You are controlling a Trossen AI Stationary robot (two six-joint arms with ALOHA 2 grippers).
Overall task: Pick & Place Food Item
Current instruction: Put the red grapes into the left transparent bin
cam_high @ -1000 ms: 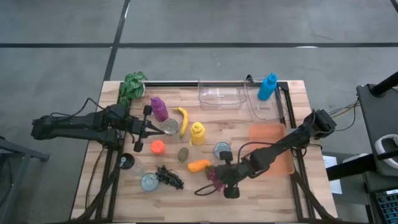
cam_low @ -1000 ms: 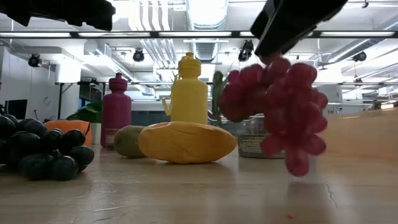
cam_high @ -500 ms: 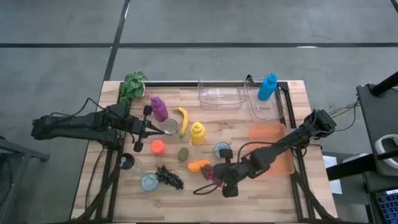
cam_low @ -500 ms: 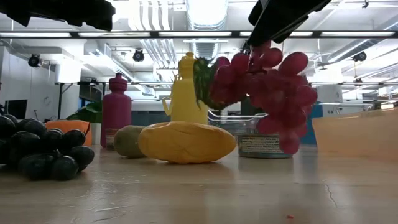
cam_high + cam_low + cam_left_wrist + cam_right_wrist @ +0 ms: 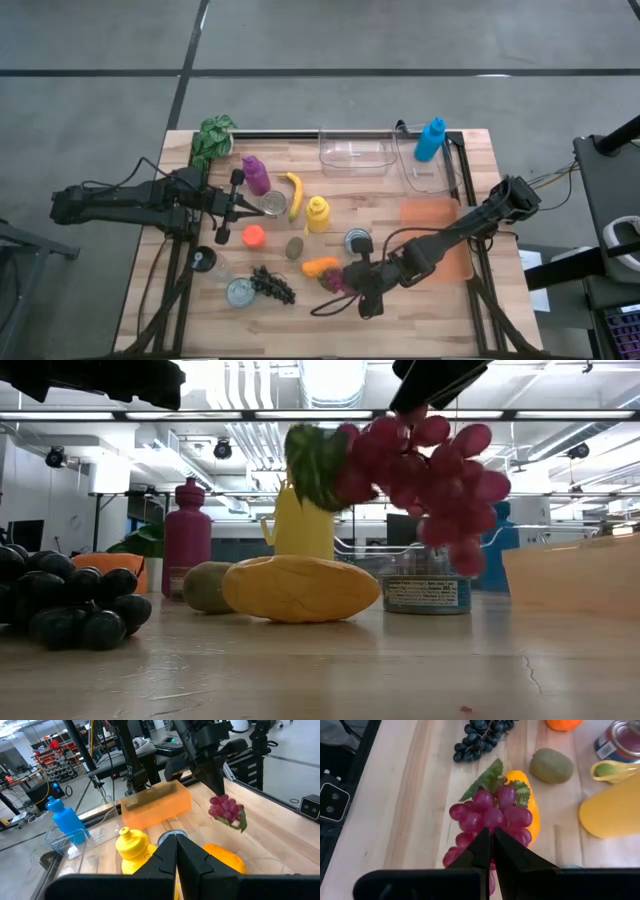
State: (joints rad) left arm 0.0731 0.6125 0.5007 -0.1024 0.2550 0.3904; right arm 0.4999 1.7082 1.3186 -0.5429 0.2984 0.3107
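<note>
right gripper [image 5: 491, 851]: fingers closed on red grapes [image 5: 420, 465]
grapes: round glossy cluster with green leaf, hanging clear above wooden table [image 5: 400, 670], near smooth orange oval fruit [image 5: 300, 588]
left gripper [image 5: 177, 855]: closed, empty

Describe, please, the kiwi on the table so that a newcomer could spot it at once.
Near the middle of the wooden table stands a yellow bottle. Just in front of it lies the kiwi, between an orange-yellow fruit and a small orange cup. It alone is dull brownish-green.

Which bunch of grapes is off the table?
The red grapes, hanging from the right gripper; the black grapes lie on the wood.
</note>
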